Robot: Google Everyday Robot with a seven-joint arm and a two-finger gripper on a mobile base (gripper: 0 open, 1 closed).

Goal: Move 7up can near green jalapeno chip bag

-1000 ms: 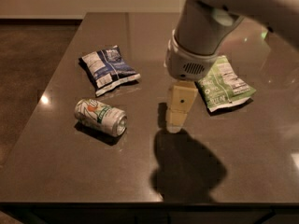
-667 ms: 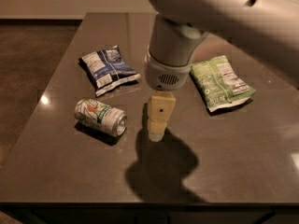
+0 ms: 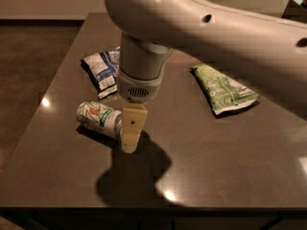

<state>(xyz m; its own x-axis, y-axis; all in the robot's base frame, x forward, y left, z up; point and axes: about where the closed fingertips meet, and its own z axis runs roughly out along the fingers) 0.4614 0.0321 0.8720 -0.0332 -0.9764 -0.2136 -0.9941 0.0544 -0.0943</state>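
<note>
Small silver-white 7up can (image 3: 97, 117) with green lettering lies on its side, front-left on the dark table (image 3: 230, 166), well apart from the light green crinkly jalapeno chip bag (image 3: 221, 88). The tan gripper (image 3: 128, 145) sits low at the can's right end; can't tell its grip state.

**A plain indoor room, office or test space**

I see a dark grey table (image 3: 230, 166) with a glossy top that throws back small bright spots of light. At the left of the frame a brown floor (image 3: 29, 66) runs up to a pale wall (image 3: 48, 1) along the upper left. Packaged snacks lie on the table: a 7up can (image 3: 98, 119), a green jalapeno chip bag (image 3: 223, 88) and a blue-and-white chip bag (image 3: 103, 70). My gripper (image 3: 128, 145) hangs at centre frame, just beside the can. Office or test room, I cannot tell which.
</note>
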